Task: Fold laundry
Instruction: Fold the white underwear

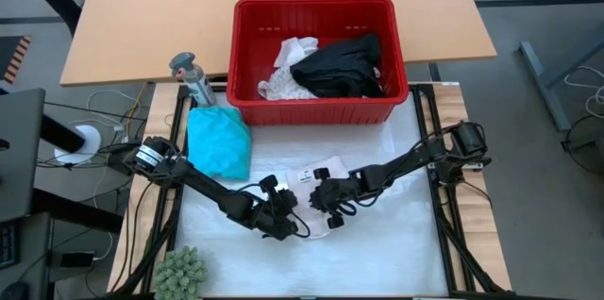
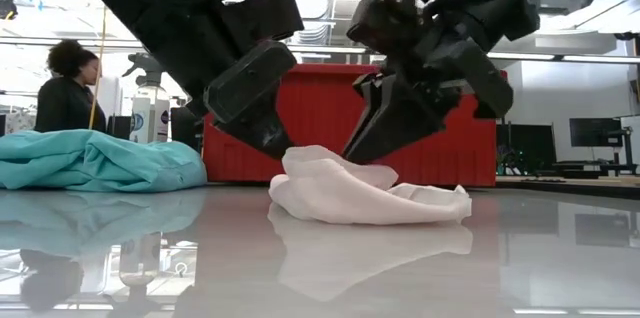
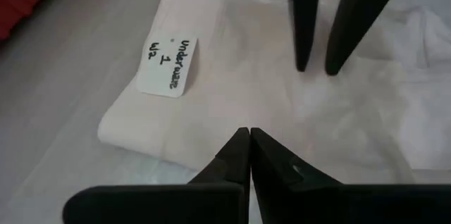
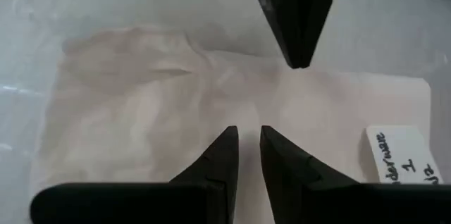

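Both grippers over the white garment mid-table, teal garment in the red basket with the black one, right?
Not quite. The high view shows the teal cloth garment on the table outside the red plastic basket, beside its left front corner. The rest holds: left gripper and right gripper over the white garment; black garment in the basket.

A cream garment (image 2: 370, 195) lies crumpled mid-desk, bearing a handwritten label (image 3: 169, 67). A teal garment (image 1: 218, 141) lies bunched beside the basket. A black garment (image 1: 342, 66) and white ones (image 1: 285, 72) sit heaped inside it.
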